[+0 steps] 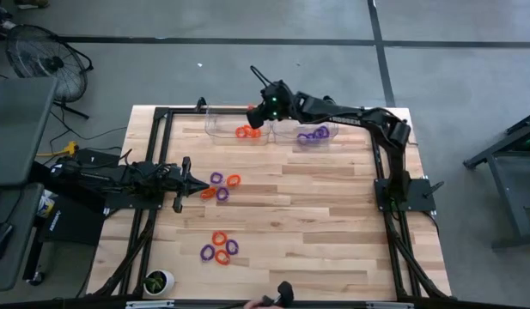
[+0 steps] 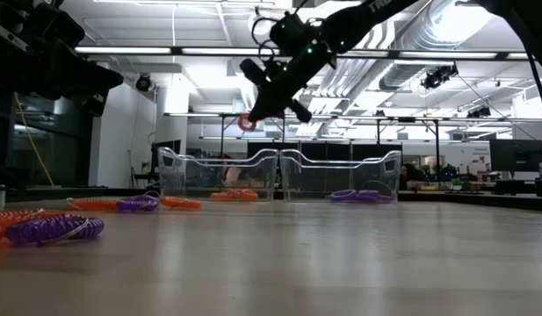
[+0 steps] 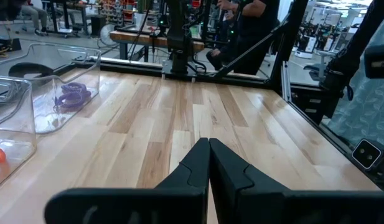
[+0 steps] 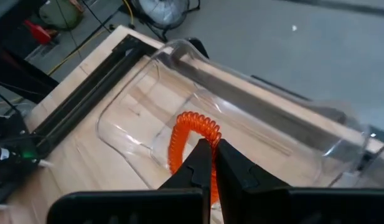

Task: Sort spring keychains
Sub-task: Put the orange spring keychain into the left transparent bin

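Now right pincer (image 4: 210,163) clamped on orange keychain (image 4: 190,142), dangling above left clear bin (image 4: 139,109) at table's far edge; left pincer (image 3: 208,163) closed, empty. Loose keychains (image 1: 220,188) mid-table (light, springy, stretch easily): pinch across coil, not inside loop

Closed left gripper (image 3: 208,163) above table (image 3: 241,124); purple keychains (image 3: 72,95) in bin (image 3: 51,106).

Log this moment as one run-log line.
right gripper: shut on orange keychain, above left clear bin | left gripper: shut, empty, waiting at left edge | loose keychains remain on table
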